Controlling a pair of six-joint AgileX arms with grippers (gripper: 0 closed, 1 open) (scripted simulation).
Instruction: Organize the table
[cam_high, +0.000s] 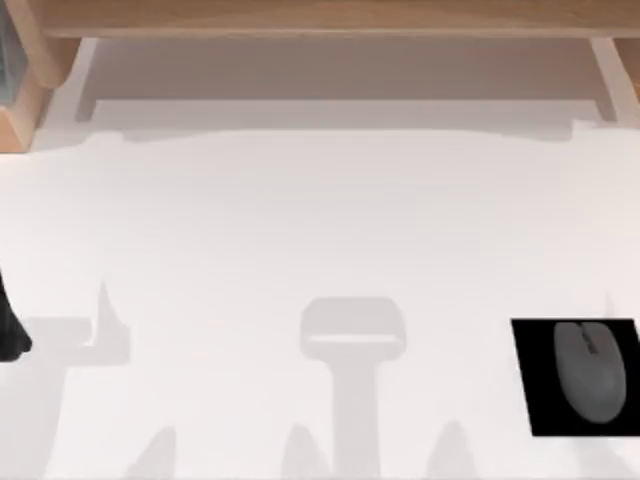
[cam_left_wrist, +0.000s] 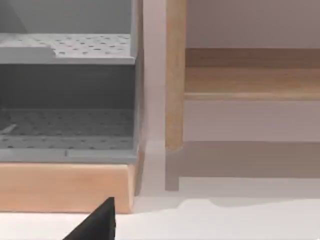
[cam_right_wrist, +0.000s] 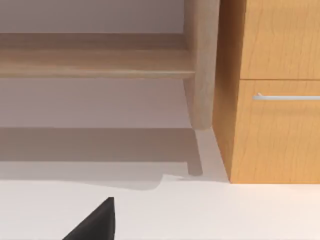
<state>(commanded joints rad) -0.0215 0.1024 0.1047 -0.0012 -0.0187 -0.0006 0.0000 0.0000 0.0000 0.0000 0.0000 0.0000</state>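
Note:
The table (cam_high: 320, 220) is a wide white top. Near its front right corner lies a black mouse pad (cam_high: 535, 400) with a grey mouse (cam_high: 592, 372) resting on it. My left arm (cam_high: 10, 330) shows as a dark shape at the table's left edge. A black part of my left gripper (cam_left_wrist: 97, 225) is low over the white surface in the left wrist view. A matching black part of my right gripper (cam_right_wrist: 97, 225) appears in the right wrist view, also over bare table. Neither holds anything that I can see.
A light wooden shelf (cam_high: 320, 20) runs along the back on posts. A grey perforated rack (cam_left_wrist: 65, 100) sits on a wooden base at the back left. A wooden drawer cabinet (cam_right_wrist: 275, 90) with a silver handle (cam_right_wrist: 285, 97) stands at the back right.

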